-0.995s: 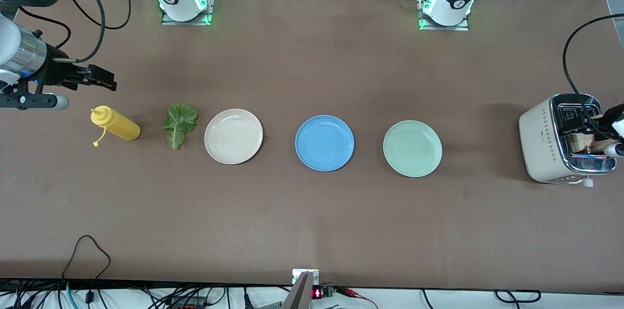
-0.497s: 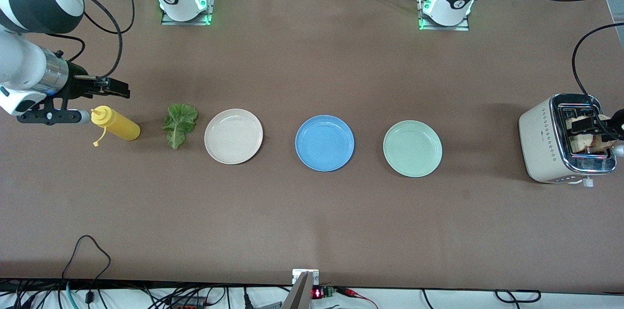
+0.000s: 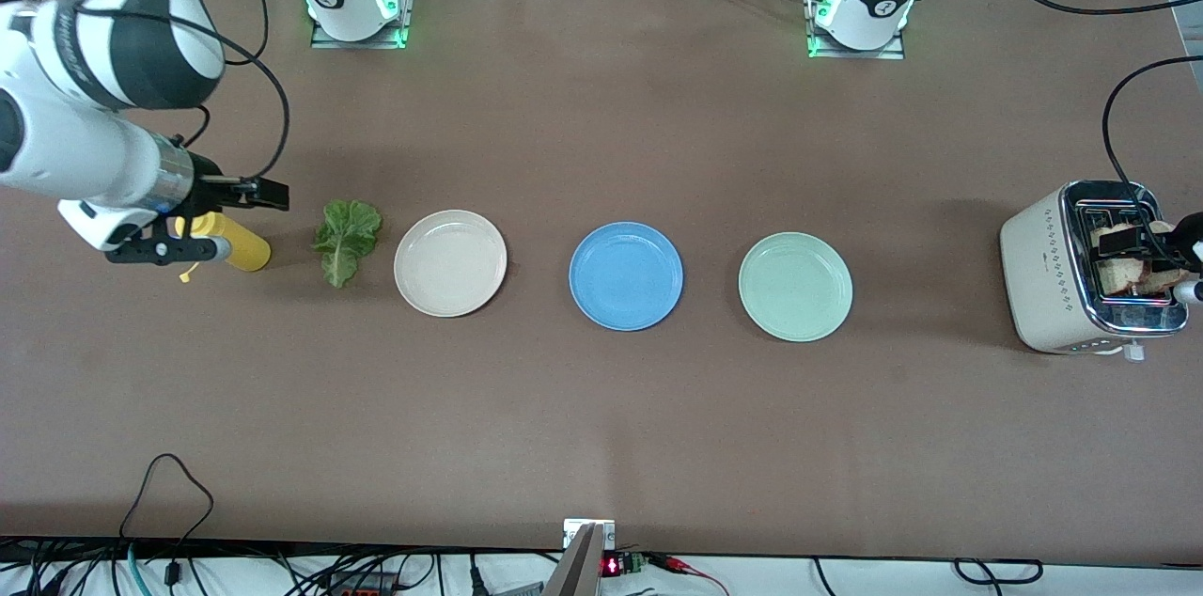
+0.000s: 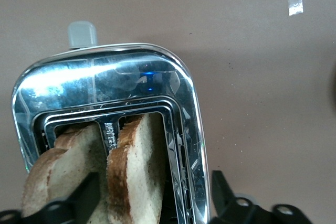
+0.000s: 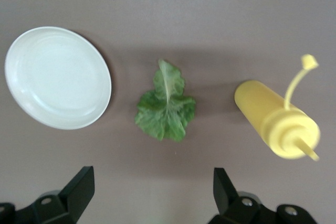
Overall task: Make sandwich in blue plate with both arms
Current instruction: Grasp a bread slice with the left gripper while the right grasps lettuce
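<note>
The blue plate (image 3: pixel 626 275) lies bare at the table's middle. A green lettuce leaf (image 3: pixel 346 239) lies between the cream plate and the yellow bottle; it also shows in the right wrist view (image 5: pixel 167 106). Two bread slices (image 4: pixel 134 166) stand in the toaster's slots (image 3: pixel 1123 272). My left gripper (image 3: pixel 1132 242) is over the toaster, open, its fingers (image 4: pixel 86 195) astride one slice (image 4: pixel 155 195). My right gripper (image 3: pixel 266 194) is open and empty (image 5: pixel 152 192), in the air over the table between the bottle and the lettuce.
A cream-white plate (image 3: pixel 450 262) and a mint-green plate (image 3: pixel 795 286) flank the blue one. A yellow squeeze bottle (image 3: pixel 235 243) stands upright under the right wrist. The cream toaster (image 3: pixel 1048 272) stands at the left arm's end, the arm's black cable trailing away.
My right arm has swung in from the table's end, over the yellow bottle toward the lettuce. My left gripper has shifted slightly over the toaster's slots.
</note>
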Available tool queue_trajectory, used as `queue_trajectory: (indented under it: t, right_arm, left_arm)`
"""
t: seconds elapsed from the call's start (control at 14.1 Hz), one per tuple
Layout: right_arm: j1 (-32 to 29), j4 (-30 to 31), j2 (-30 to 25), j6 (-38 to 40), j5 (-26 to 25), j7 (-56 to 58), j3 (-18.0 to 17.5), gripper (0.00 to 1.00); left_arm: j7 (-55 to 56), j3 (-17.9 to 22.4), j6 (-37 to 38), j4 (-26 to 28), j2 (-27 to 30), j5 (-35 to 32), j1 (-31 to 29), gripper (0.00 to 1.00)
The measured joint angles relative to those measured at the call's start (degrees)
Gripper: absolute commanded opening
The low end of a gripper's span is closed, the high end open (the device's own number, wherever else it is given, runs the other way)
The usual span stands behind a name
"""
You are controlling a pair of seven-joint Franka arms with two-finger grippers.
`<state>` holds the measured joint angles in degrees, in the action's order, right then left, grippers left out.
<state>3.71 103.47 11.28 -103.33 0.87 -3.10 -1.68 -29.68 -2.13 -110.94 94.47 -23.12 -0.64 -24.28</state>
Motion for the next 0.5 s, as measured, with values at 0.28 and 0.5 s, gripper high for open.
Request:
queue_trajectory:
  t: [0.28, 0.5]
  right_arm:
    - [0.9, 10.1, 0.5, -14.0, 0.0, 0.0, 0.0, 1.0]
    - [1.0, 16.6, 1.4, -23.6, 0.0, 0.0, 0.0, 1.0]
  left_arm:
    - [0.0, -0.1, 0.3, 0.1, -0.2, 0.0, 0.0, 0.07]
    - [0.0, -0.1, 2.3, 0.2, -0.5, 0.0, -0.6, 0.01]
